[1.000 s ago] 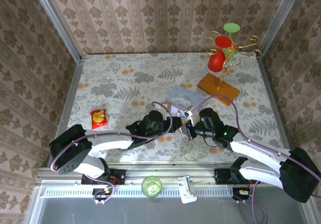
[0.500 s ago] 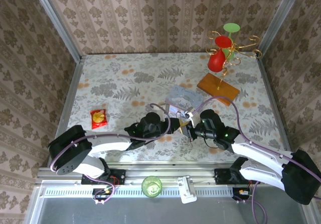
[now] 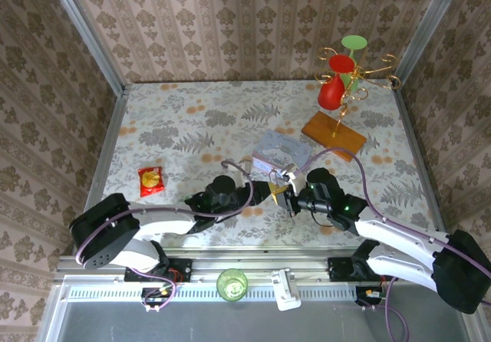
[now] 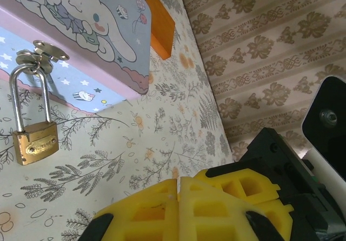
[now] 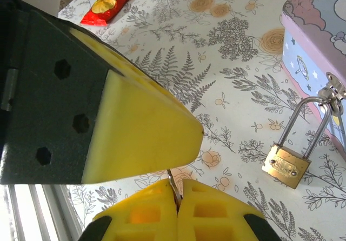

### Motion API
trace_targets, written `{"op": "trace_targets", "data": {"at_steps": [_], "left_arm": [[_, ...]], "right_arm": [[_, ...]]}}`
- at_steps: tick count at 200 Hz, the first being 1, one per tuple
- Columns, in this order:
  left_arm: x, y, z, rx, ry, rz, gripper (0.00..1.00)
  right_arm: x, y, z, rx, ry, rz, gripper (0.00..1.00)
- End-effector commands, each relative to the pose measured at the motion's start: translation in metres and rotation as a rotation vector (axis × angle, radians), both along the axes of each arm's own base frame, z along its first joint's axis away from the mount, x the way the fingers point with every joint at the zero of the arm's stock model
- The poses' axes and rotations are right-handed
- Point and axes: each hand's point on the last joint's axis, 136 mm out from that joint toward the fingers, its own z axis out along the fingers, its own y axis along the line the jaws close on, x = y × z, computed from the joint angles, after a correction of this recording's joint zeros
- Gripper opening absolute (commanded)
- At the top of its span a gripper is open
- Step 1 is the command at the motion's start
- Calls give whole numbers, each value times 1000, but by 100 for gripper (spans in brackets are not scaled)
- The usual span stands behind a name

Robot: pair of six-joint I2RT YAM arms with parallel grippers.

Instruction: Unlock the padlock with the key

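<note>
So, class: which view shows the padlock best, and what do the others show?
The left wrist view: the padlock is whole and face-on, shackle hooked on the tin. In the right wrist view the padlock is clear too, but angled. From the top it is too small to tell.

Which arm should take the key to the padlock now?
Right. The right fingers pinch a thin metal sliver, apparently the key, with the padlock in open view ahead. The left fingers are shut with nothing visible between them.
</note>
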Motion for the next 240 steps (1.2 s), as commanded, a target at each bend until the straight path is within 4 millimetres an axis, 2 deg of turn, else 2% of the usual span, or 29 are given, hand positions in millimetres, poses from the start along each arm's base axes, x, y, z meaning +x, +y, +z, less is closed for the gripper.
{"op": "trace_targets", "data": {"at_steps": [1,60,106,158,166,175,187,209,226,240], "left_arm": [[32,43,-47,108,70,224,0],[34,35,-45,-59,113,251,0],[37,52,-45,-109,105,326,0],[37,49,-41,-117,95,314,0],[37,48,-38,-118,82,304,11],[36,43,-31,-114,50,277,17],[35,40,-26,-87,20,253,21],[36,48,-11,-45,-35,262,25],[34,46,2,50,-94,218,42],[30,38,4,170,-113,152,59]], "right_arm": [[0,-8,1,25,-7,-40,1],[-2,-1,8,114,-14,-25,2],[-7,-5,11,152,-9,-25,3],[-11,-3,13,184,1,7,0],[-11,-3,11,171,6,14,0],[-11,-4,8,152,14,13,0],[-11,-5,7,146,18,12,0],[-6,-12,5,161,40,-30,0],[5,-21,-5,180,125,-94,0],[12,-29,-20,155,229,-157,0]]}}
